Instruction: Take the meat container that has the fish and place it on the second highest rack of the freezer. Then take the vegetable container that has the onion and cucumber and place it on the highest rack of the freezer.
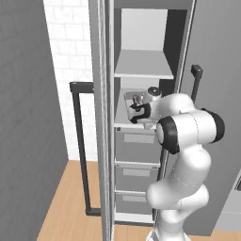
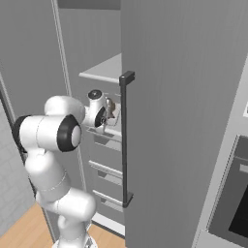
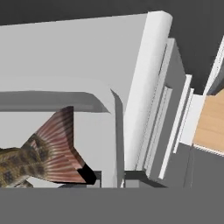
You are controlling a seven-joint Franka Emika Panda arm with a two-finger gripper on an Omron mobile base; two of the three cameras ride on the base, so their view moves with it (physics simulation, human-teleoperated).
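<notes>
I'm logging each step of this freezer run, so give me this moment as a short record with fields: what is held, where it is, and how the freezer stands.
held: meat container, jaws shut on its rim
contents: fish, tail toward the gripped rim
gripper: reaching into the freezer
tray position: at the second rack down, above the drawers
top rack: nothing seen on it
freezer door: open

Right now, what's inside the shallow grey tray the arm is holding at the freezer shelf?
A dark grey-brown fish lies inside the shallow grey rectangular tray; its fanned reddish tail shows in the hand view. Its head is cut off by the picture edge. The gripper is shut on the tray's rim.
</notes>
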